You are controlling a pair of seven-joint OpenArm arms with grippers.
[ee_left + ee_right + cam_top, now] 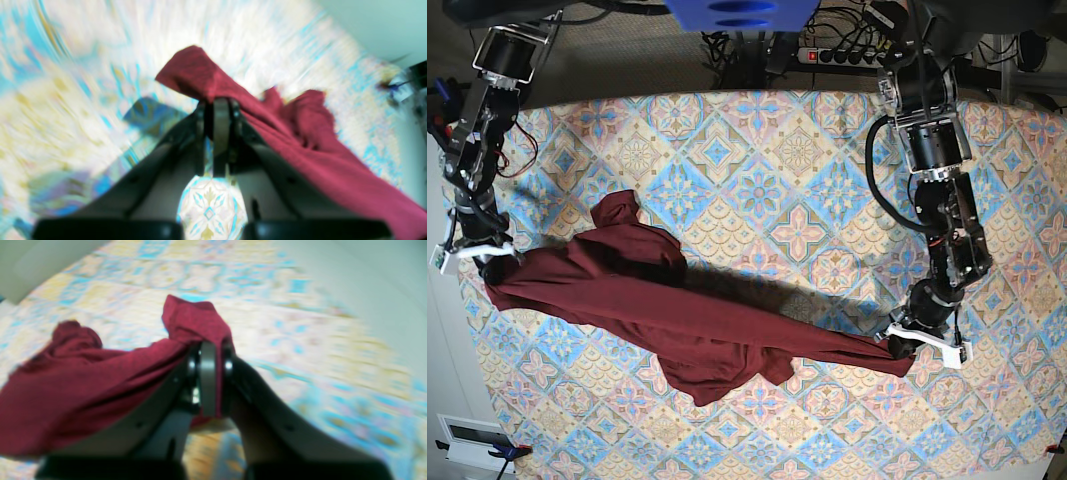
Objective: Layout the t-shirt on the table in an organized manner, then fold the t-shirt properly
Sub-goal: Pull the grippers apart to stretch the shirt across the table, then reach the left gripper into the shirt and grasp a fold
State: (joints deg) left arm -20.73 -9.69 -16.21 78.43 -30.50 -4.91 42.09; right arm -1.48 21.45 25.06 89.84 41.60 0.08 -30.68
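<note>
The dark maroon t-shirt (pixel 677 310) is stretched in a long band across the tiled table (pixel 797 180), bunched near its middle. My left gripper (pixel 901 349) is shut on the shirt's end at the right of the base view. In the left wrist view the closed fingers (pixel 221 110) pinch the maroon cloth (pixel 300 133), which trails off to the lower right. My right gripper (pixel 493 264) is shut on the opposite end at the table's left edge. The right wrist view shows its fingers (pixel 208 366) clamped on a fold of the t-shirt (pixel 76 386).
Both arms reach down from the far side of the table. A power strip (pixel 847 52) and cables lie behind the far edge. A white box (pixel 472 436) sits off the table's near left corner.
</note>
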